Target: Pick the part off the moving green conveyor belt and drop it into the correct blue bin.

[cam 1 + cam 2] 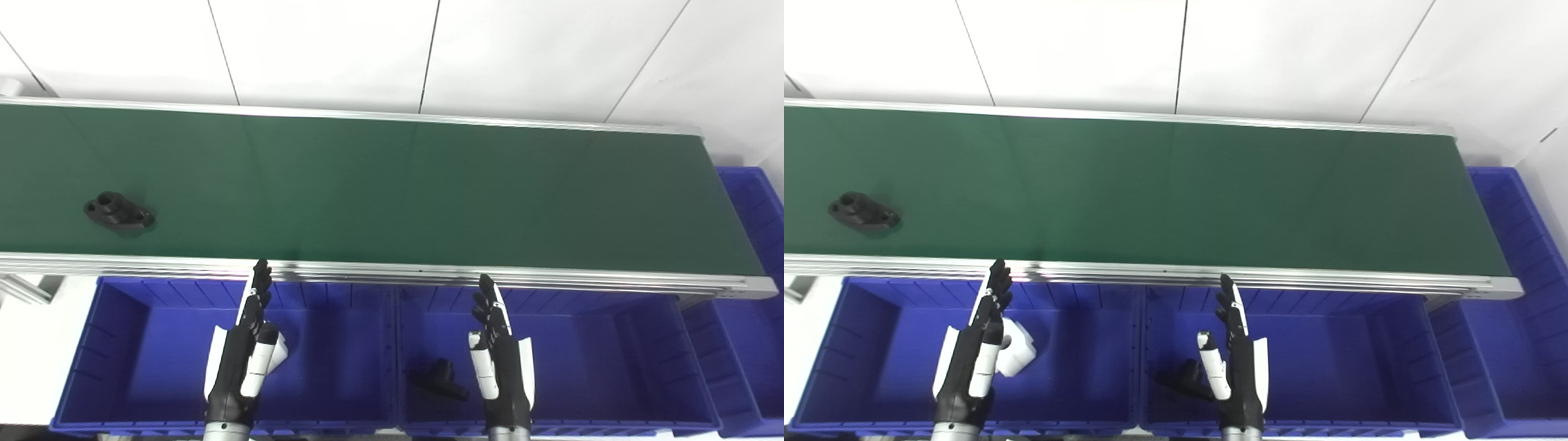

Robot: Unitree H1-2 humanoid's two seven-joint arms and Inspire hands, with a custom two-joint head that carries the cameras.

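Observation:
A black flanged part [118, 211] lies on the green conveyor belt [392, 190] at the far left. My left hand [245, 349] is open and empty, fingers straight, held over the left blue bin [122, 343]. My right hand [499, 355] is open and empty over the middle blue bin [612, 355]. Both hands are below the belt's near rail. A white part [1020, 346] lies in the left bin, partly behind my left hand. A black part [440, 378] lies in the middle bin beside my right hand.
A third blue bin [753, 245] stands at the belt's right end. The belt's aluminium rail [392, 272] runs between the belt and the bins. A white wall lies behind the belt.

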